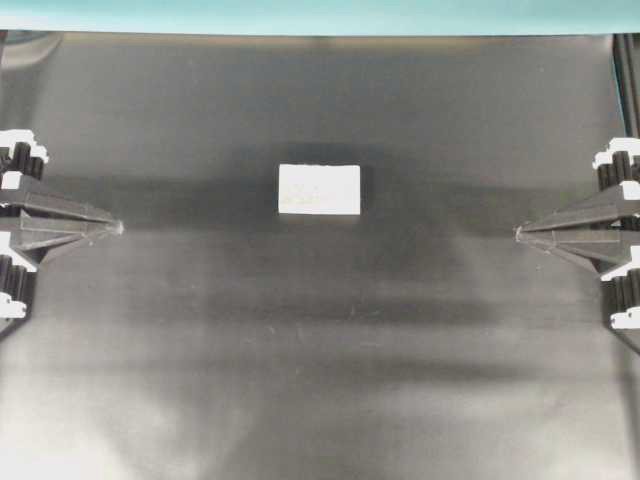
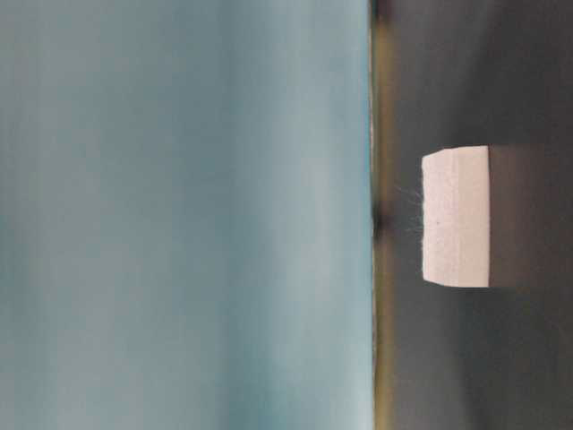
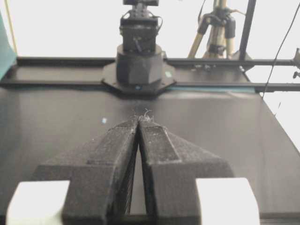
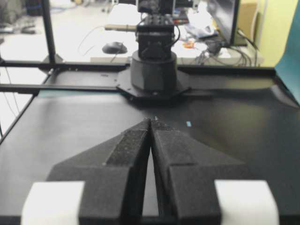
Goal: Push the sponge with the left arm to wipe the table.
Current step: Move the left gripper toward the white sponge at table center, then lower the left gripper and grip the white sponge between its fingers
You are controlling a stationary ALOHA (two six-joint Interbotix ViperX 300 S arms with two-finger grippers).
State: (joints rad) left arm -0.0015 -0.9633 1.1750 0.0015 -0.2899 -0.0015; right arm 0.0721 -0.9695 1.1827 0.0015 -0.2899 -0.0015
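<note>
White speckled foam sponge block (image 1: 319,189) on the matte black tabletop (image 1: 320,380): probably light, soft. Push its left side; both arms' fingers (image 1: 100,222) together.

Overhead, table-level sideways, two wrist views

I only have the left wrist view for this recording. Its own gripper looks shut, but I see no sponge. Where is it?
Observer: From overhead, the sponge lies flat near the middle of the table, between the two arms and a little toward the teal edge.
Operator: Is the left gripper touching it?
Observer: No. The left gripper sits at the left side, with bare table between its tip and the sponge.
Operator: And the other arm?
Observer: The right gripper mirrors it at the right side, jaws together, also clear of the sponge.
</note>
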